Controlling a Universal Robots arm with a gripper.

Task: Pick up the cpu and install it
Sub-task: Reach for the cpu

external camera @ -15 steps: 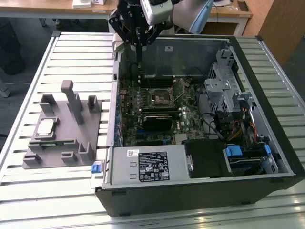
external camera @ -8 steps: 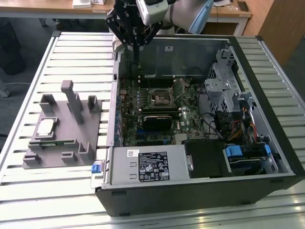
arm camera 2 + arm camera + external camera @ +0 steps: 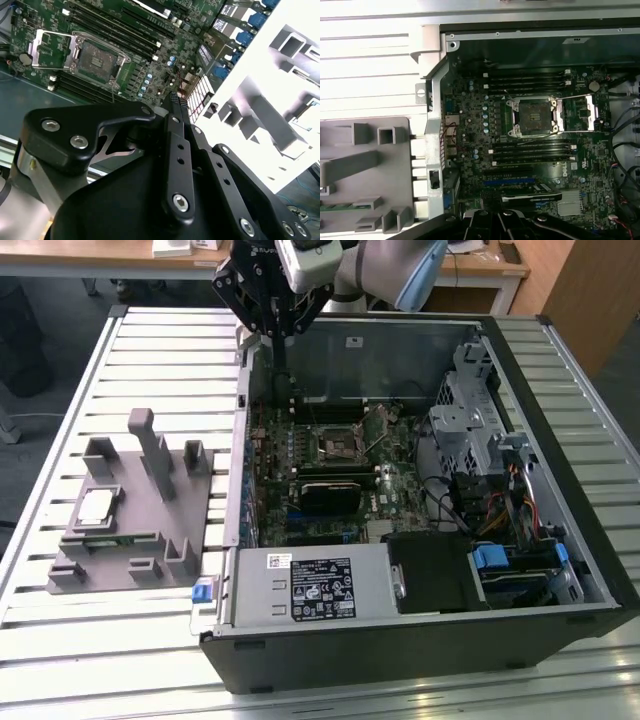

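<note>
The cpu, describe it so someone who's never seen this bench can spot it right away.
Find the open computer case, then the grey fixture beside it at the exterior view's left. The cpu lies flat in that fixture: the only pale silver square among grey posts.

You have one cpu [image 3: 96, 505] to count, at the left of the exterior view, and one grey fixture [image 3: 150, 540] there with it. One open computer case [image 3: 420, 645] fills the middle and right of that frame, and it holds one motherboard [image 3: 300, 455]. On the board, count one socket [image 3: 340, 443]. In the first wrist view you can also count two banks of memory slots [image 3: 527, 80], one on each side of that socket. Toward the lower middle of the exterior view there is one black ribbed block [image 3: 328, 495] and one silver box [image 3: 315, 582] with one white label. At the top middle there is one arm [image 3: 395, 270], and the second wrist view shows its one gripper [image 3: 176, 100]. There is one slatted table [image 3: 60, 640].
</note>
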